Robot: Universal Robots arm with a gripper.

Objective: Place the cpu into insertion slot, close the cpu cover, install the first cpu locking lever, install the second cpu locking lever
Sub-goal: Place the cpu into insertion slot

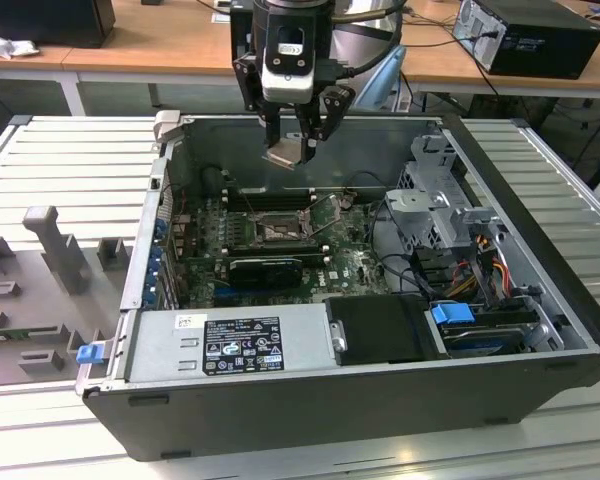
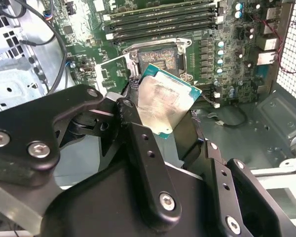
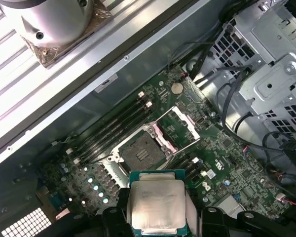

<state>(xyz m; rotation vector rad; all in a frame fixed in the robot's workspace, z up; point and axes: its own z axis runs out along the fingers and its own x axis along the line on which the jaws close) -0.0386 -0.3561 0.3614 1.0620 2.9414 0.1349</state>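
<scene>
As the end effector (image 1: 295,143) grips the cpu (image 3: 157,206) between its fingers, we see the insertion slot (image 3: 142,149) lying open well below.

The gripper (image 2: 164,123) has the cpu (image 2: 165,106) pinched betw. its black fingers (image 2: 138,143), one on each edge. Chip is tilted, smudged silver face toward the cam, green rim showing. Beyond it the insertion slot (image 2: 158,58) lies bare, dark centre exposed, apart from the chip. The cpu cover (image 2: 112,74) stands swung open beside the slot. Long black memory slots (image 2: 163,19) run just past it on the green board (image 2: 237,84). A black cable (image 2: 64,54) loops near a perforated metal cage (image 2: 10,44).
</scene>
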